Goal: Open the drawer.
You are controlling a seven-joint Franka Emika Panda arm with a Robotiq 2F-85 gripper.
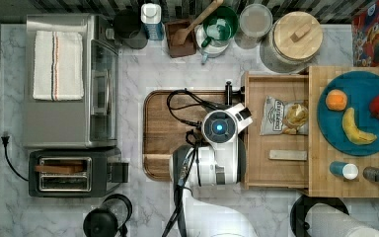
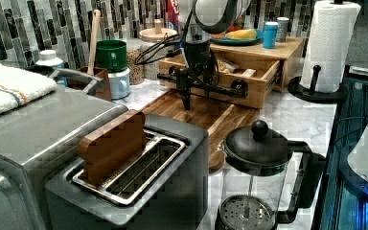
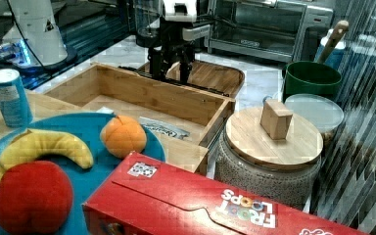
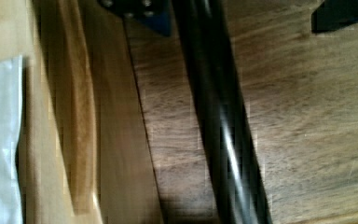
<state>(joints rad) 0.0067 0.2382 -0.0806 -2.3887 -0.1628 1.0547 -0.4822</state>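
Note:
The light-wood drawer (image 1: 276,143) stands pulled out from under the wooden counter, with a chip bag (image 1: 284,116) and a small wood strip (image 1: 287,155) lying inside. Its long black bar handle (image 2: 215,89) runs across the front. My gripper (image 2: 194,93) hangs straight down at the handle, over the dark walnut cutting board (image 1: 160,133). In the wrist view the handle (image 4: 219,116) passes between my two fingers (image 4: 140,14), which stand wide apart and open, one on each side of the bar. In the right view the gripper (image 3: 171,73) straddles the handle just in front of the drawer front.
A toaster oven (image 1: 69,84) and toaster (image 1: 69,173) stand at the top view's left. A French press (image 2: 254,177) is near the board. Mugs, jars and a lidded crock (image 1: 291,42) line the back. The counter carries a blue fruit plate (image 1: 360,113).

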